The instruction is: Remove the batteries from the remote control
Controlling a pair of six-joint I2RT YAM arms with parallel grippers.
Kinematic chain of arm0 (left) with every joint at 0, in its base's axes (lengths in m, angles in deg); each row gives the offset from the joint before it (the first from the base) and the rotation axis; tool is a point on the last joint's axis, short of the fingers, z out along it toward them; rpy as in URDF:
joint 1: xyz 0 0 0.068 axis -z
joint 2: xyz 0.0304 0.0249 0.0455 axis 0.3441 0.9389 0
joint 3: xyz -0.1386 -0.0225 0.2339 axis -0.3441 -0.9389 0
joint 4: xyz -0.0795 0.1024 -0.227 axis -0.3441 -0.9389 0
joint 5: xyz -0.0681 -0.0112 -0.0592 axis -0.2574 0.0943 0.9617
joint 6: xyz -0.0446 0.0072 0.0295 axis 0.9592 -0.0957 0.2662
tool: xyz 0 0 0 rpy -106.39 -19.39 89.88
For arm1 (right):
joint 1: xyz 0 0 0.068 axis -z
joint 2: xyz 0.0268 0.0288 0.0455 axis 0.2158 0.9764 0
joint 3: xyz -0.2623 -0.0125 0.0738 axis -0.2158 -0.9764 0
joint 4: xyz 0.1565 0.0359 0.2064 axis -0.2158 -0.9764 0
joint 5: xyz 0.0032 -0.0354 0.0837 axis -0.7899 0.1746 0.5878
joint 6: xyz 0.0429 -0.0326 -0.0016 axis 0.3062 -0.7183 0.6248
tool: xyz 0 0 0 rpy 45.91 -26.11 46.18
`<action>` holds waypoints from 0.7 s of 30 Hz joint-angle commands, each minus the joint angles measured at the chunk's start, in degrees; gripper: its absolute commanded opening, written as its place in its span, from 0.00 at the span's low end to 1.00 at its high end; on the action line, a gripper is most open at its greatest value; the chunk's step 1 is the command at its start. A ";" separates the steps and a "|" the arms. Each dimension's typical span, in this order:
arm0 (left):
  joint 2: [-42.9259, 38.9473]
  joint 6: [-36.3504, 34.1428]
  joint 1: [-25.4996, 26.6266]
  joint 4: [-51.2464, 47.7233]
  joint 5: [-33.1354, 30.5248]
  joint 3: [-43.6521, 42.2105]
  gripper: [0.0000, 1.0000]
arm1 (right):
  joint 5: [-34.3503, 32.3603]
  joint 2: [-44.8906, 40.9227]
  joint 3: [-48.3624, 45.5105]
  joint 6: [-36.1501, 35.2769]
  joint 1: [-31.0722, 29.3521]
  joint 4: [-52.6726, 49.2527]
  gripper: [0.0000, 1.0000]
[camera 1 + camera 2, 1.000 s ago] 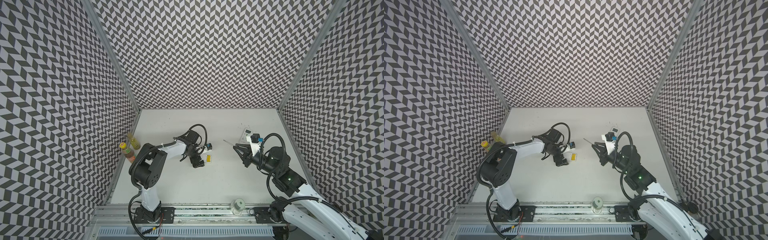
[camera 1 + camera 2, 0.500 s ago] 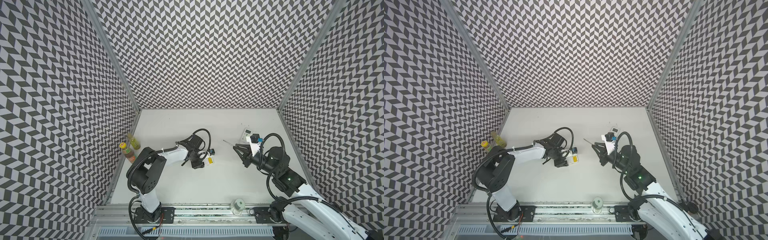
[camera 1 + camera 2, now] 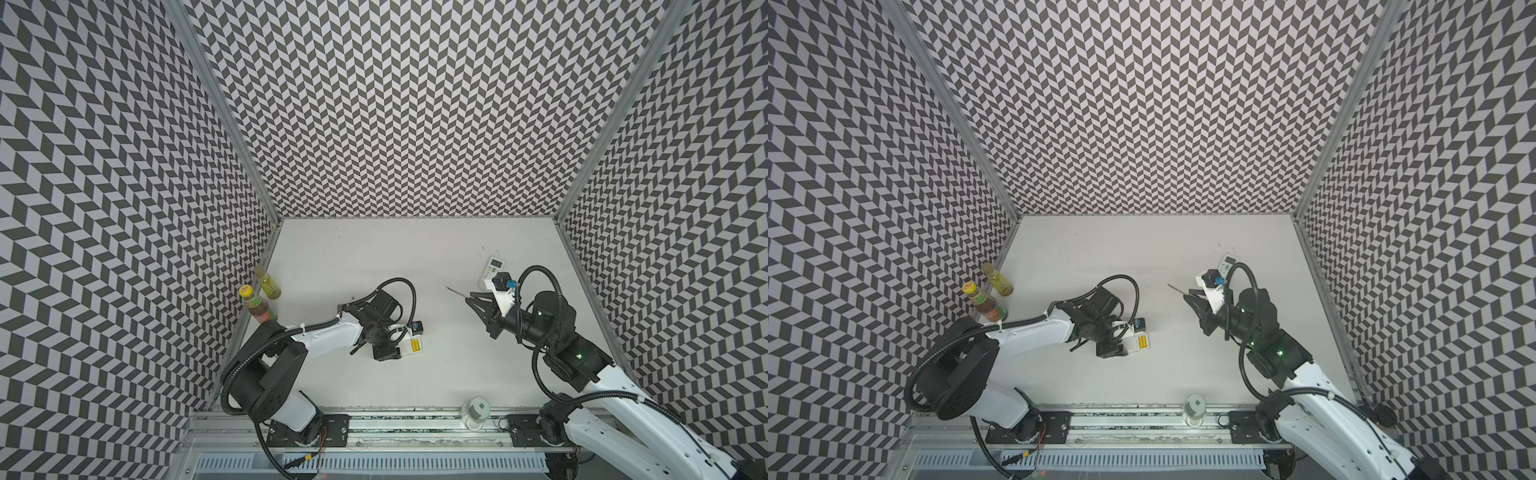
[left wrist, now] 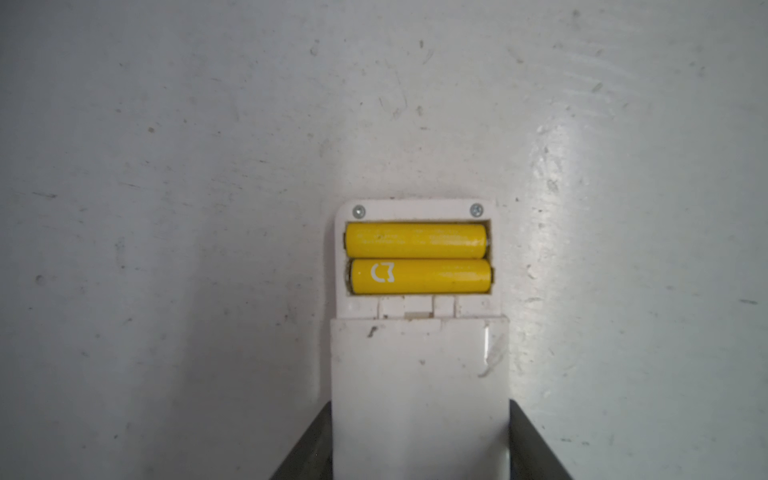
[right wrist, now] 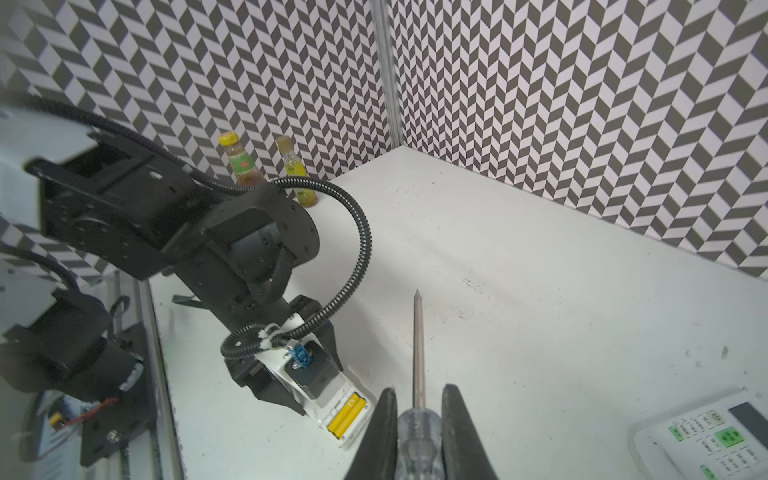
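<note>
Two yellow batteries (image 4: 417,257) lie side by side in uncovered compartment of remote (image 4: 419,357), just ahead of left hand (image 4: 420,415) fingertips. Left hand clamps remote by both long sides, flat on desk (image 4: 166,166). Right hand (image 5: 418,390), well apart from left hand, is closed on clear handle of screwdriver (image 5: 418,340), tip pointing forward. You should expect cells light, stiff, smooth, probably slippery, seated tight. Better you lever one end with tip, not pinch round middle. Remote is light; hold firm.

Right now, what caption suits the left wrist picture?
Two yellow batteries sit side by side in the open back of a white remote, its sides clamped by the left gripper.
</note>
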 commanded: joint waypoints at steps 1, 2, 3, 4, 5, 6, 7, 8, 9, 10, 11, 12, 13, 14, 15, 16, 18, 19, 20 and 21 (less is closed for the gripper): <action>-2.94 -0.12 0.39 3.16 5.04 -2.21 0.48 | -0.05 -0.85 1.63 -8.04 -0.54 -1.44 0.00; -3.03 0.22 0.48 3.41 5.24 -2.61 0.47 | 0.22 -0.75 1.69 -9.35 -0.70 -2.01 0.00; -3.12 0.69 0.71 3.27 4.86 -2.72 0.47 | 0.92 -0.23 2.08 -10.84 -0.77 -3.07 0.00; -3.18 0.73 0.94 3.18 4.57 -2.79 0.46 | 1.35 0.39 2.58 -11.89 -0.80 -4.24 0.00; -3.52 0.59 1.00 3.35 4.38 -2.95 0.46 | 1.80 1.16 3.05 -13.00 -0.85 -5.42 0.00; -3.87 0.48 1.18 3.73 4.20 -3.28 0.45 | 1.97 2.03 3.42 -14.17 -1.35 -6.45 0.00; -4.05 0.54 1.28 3.96 4.03 -3.38 0.43 | 1.62 2.74 3.60 -15.45 -2.29 -7.07 0.00; -4.13 0.54 1.32 3.98 3.99 -3.36 0.43 | 1.65 3.54 3.64 -16.77 -3.47 -7.60 0.00; -3.91 0.70 1.25 3.86 3.84 -3.24 0.42 | 1.87 4.60 3.86 -17.98 -4.77 -8.48 0.00; -3.82 1.12 1.27 3.84 3.52 -3.19 0.41 | 2.10 5.98 4.00 -18.80 -5.77 -9.56 0.00; -3.90 1.02 1.36 3.58 3.31 -3.22 0.41 | 2.43 7.44 4.42 -19.29 -6.46 -10.72 0.00; -4.17 0.47 1.49 3.53 3.15 -3.49 0.42 | 2.76 9.16 4.70 -19.95 -7.28 -12.00 0.00; -4.50 -0.24 1.57 3.64 2.88 -3.75 0.41 | 2.20 10.65 4.74 -20.50 -8.33 -12.83 0.00; -4.61 -0.69 1.62 3.94 2.61 -4.09 0.42 | 1.37 11.61 4.51 -21.20 -9.66 -13.03 0.00; -4.75 -1.16 1.82 4.22 2.29 -4.46 0.41 | 0.72 12.46 4.13 -22.21 -11.16 -13.08 0.00; -4.63 -1.59 1.91 4.38 1.85 -4.68 0.42 | 0.79 13.22 4.04 -22.78 -12.02 -12.97 0.00; -4.38 -2.21 2.00 4.07 0.58 -4.53 0.42 | 1.65 14.67 4.32 -22.42 -12.19 -12.57 0.00; -4.35 -2.42 2.01 4.04 -0.11 -4.34 0.42 | 1.87 15.26 4.26 -22.36 -12.15 -12.35 0.00; -4.48 -2.60 2.00 4.24 -0.61 -4.44 0.42 | 2.14 15.72 3.88 -22.39 -12.20 -11.86 0.00; -4.48 -2.89 2.02 4.55 -0.92 -4.66 0.42 | 2.24 16.05 3.07 -22.36 -12.41 -10.90 0.00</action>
